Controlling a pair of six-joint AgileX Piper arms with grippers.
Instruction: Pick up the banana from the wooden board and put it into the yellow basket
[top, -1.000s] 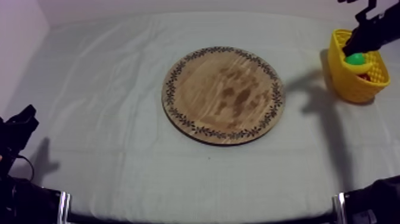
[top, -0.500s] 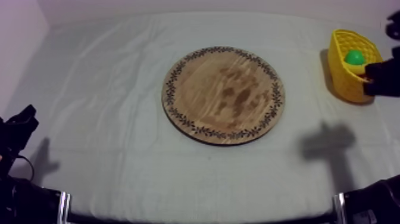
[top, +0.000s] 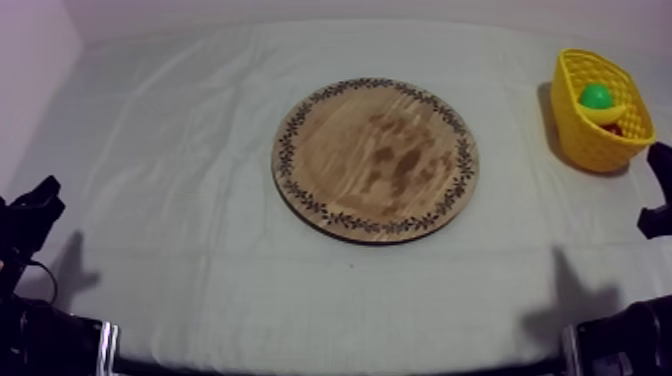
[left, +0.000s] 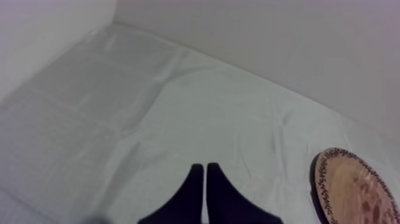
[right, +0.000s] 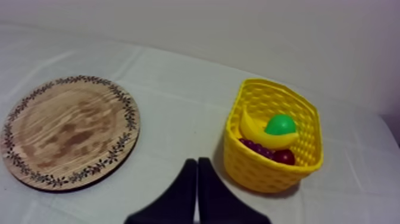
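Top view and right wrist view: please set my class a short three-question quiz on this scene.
1. True or false: the banana lies in the basket.
2. The board holds: A the banana; B grapes; C no fruit.
3. Fill in: the fingers of the right hand are ___ (open or shut).

Key: 1 true; 2 C; 3 shut.
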